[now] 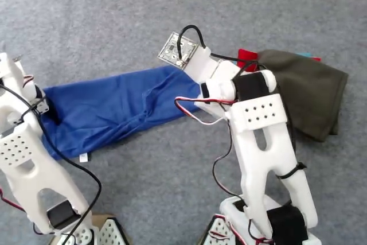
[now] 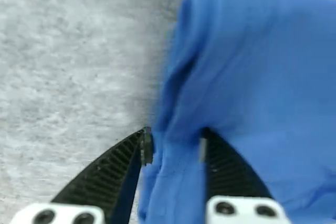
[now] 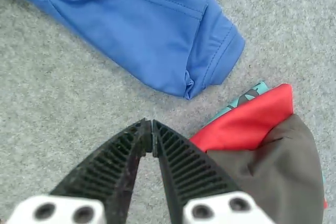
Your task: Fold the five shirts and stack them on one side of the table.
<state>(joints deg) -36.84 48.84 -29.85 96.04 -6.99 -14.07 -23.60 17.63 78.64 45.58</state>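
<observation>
Long blue fabric shirt (image 1: 114,113) is laid as a folded strip across the grey felt surface (image 1: 103,21). One end is between the closing jaws of the left pincer (image 2: 174,146). Right pincer (image 3: 151,129) is held together, empty, above the surface near the other end. Beside it, dark olive folded shirt (image 1: 304,93) is stacked over red cloth (image 3: 247,124)

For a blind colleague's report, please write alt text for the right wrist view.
The right gripper, shut and empty, points at the grey table between a blue shirt and a pile: an olive shirt over a red shirt.
</observation>
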